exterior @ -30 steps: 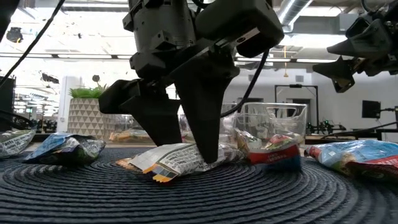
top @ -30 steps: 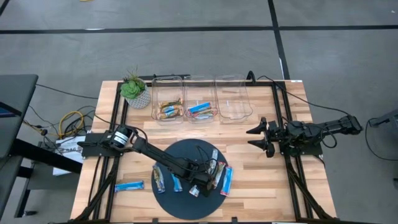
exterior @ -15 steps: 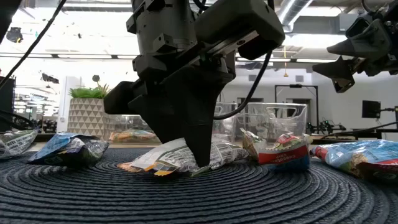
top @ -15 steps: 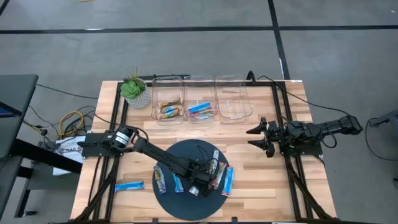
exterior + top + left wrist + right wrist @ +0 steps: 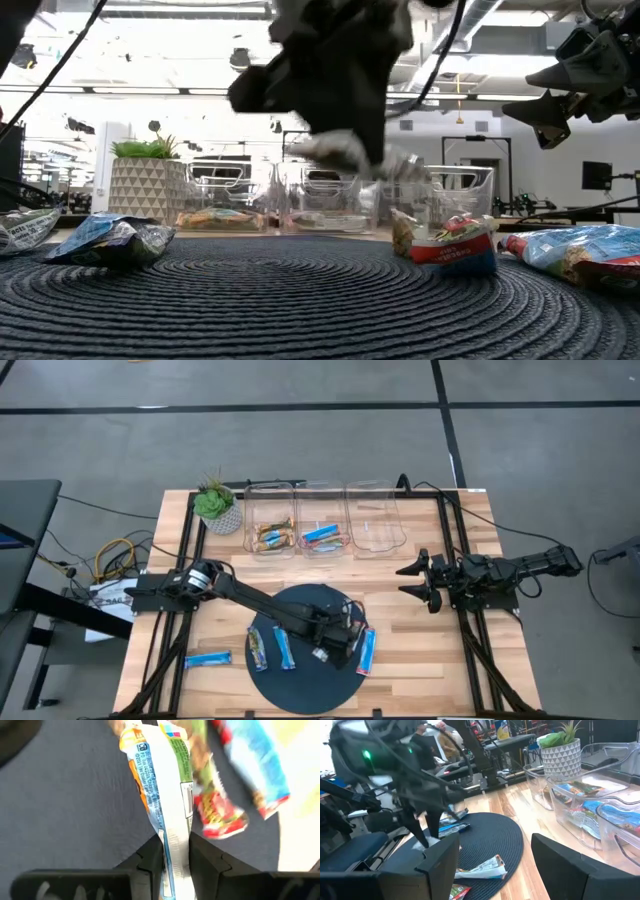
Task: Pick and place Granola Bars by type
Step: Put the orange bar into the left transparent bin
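a: what's the surface?
b: a wooden table [image 5: 420,645].
a: and on it?
b: a round dark mat [image 5: 310,600], three clear bins [image 5: 322,510] in a row, a potted plant [image 5: 216,507], one blue bar [image 5: 207,658] beside the mat.

The wooden table [image 5: 420,630] stands on a grey floor [image 5: 300,450] crossed by dark lines. Behind it the room is bright (white ceiling with pipes), and a potted plant [image 5: 140,180] stands on the table.
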Available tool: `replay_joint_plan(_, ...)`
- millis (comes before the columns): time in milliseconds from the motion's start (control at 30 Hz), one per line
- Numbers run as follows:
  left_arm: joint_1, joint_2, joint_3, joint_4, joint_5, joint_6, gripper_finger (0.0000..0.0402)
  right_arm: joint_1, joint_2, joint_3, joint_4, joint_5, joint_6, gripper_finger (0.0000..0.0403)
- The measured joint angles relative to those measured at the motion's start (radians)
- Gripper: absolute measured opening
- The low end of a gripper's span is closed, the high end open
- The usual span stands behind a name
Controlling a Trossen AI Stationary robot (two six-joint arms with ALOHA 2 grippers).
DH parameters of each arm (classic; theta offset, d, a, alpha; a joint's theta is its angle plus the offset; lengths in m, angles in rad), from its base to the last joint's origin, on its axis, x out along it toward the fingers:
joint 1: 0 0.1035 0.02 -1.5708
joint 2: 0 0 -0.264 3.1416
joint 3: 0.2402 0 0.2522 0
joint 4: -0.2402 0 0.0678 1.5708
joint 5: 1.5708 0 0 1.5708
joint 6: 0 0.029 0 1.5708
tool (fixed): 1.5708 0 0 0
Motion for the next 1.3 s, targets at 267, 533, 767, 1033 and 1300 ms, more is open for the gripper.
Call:
replay_joint_plan(267, 0.051, -0.003, 0.197, -0.197, -0.114, 0.1, 0.0075, 0.0, 0.0, 0.0, 0.0, 0.0, 0.0, 0.0244)
replay_joint_plan(533, 0.112, -0.006, 0.355, -0.358, -0.201, 0.18, 0.0075, 0.0, 0.0, 0.0, 0.0, 0.0, 0.0, 0.0244)
replay_joint_plan(767, 0.132, -0.006, 0.391, -0.415, -0.205, 0.21, 0.0075, 0.0, 0.0, 0.0, 0.0, 0.0, 0.0, 0.0244)
replay_joint_plan(1033, 0.121, -0.006, 0.391, -0.421, -0.202, 0.425, 0.0075, 0.0, 0.0, 0.0, 0.0, 0.0, 0.0, 0.0244)
replay_joint_plan(1300, 0.115, -0.008, 0.309, -0.377, -0.174, 0.625, 0.0079, 0.0, 0.0, 0.0, 0.0, 0.0, 0.0, 0.0244)
